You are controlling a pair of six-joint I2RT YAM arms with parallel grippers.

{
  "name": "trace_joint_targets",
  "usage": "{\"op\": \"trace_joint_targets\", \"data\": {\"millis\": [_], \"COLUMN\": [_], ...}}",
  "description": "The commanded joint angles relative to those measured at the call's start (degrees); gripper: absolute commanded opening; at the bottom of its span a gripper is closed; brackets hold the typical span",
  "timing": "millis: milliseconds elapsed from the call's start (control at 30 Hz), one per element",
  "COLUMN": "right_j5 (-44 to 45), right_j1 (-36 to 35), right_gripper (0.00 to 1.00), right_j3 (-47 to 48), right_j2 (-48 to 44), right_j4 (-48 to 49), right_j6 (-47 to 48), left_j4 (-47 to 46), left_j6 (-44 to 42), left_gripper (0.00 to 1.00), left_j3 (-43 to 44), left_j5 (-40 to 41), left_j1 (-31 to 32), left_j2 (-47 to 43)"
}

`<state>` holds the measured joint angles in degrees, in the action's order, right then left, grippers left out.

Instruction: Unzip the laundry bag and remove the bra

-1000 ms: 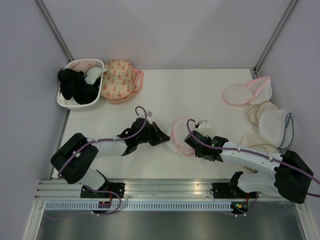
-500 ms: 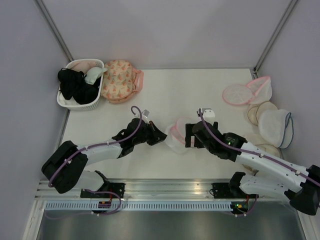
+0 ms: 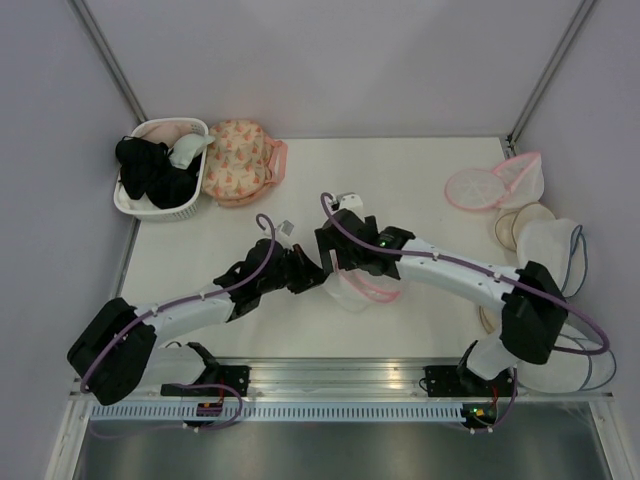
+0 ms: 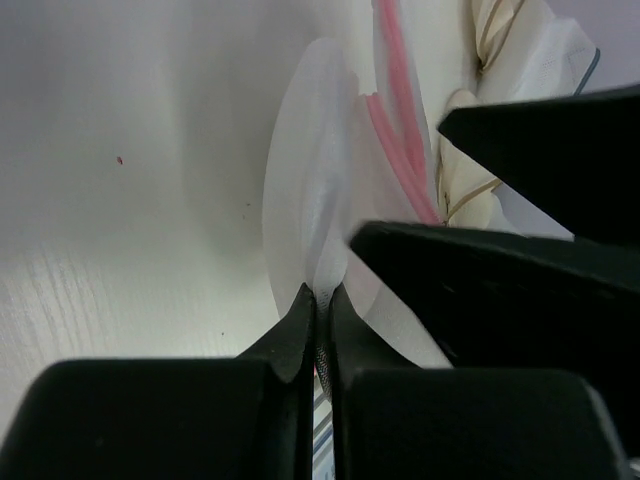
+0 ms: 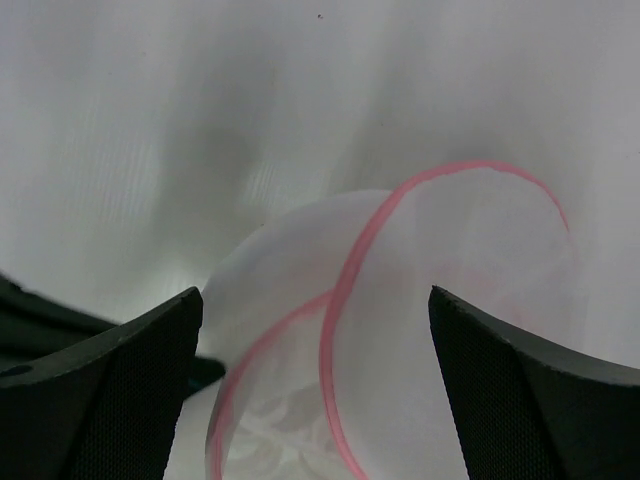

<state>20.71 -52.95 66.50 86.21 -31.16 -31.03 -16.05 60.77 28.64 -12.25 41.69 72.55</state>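
Left hand (image 4: 322, 305) tight on laundry bag (image 4: 308, 190)

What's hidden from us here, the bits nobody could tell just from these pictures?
The zipper pull: in the top view the right gripper covers the far part of the laundry bag; both wrist views show only pink rim.
Whether the bra is inside: the right wrist view shows only blurred pale folds behind mesh.
What the left gripper pinches besides mesh: its own fingers hide it in the left wrist view.
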Motion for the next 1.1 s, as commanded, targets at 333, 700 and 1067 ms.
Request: {"op": "trace_joint_targets", "data": {"millis": [333,700,1067], "right_j5": [17.15,8.56,4.90], "right_j1": [1.62,1.62,1.01], "right_gripper": [0.98,0.98,0.98], "right_j3": [7.77,-8.92,-9.89], "right_j2": [7.05,-16.77,-34.42], "right_j4": [-18.91,-28.86,-34.70], "right_j6": [-4.13,-9.48,-12.58], "left_j4": [0.58,5.59,6.04], "left_j6": [-1.36,0.31,4.79], "left_gripper": [0.02,0.02,0.02], "left_j3": [-5.00,-7.81,-11.06], "left_j5": [4.43,11.02,13.48], "left_j1": [-0.03,-0.82,-1.53], "left_j2": [-6.64,-13.58,-16.13]}}
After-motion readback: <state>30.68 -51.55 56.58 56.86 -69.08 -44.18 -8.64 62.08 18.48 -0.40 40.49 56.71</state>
